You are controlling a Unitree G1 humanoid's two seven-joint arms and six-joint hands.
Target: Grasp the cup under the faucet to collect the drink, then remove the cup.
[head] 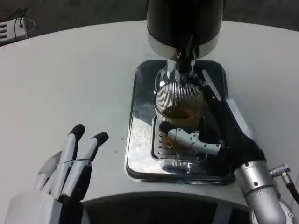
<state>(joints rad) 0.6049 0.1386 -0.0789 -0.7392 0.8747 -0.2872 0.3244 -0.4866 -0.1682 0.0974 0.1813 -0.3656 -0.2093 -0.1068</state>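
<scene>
A ribbed clear glass cup [180,106] with brown drink in it is held up above the drip grate under the faucet [183,63] of a black and silver dispenser [183,23]. My right hand [205,135] reaches in from the lower right and wraps its fingers [187,137] around the cup's lower part. My left hand [70,168] rests over the white table at the lower left, fingers straight and apart, holding nothing.
The dispenser stands on a shiny metal tray [135,149] with a raised rim. White table [70,79] spreads to the left and right of it. A small white object with a cable [14,29] lies at the far left edge.
</scene>
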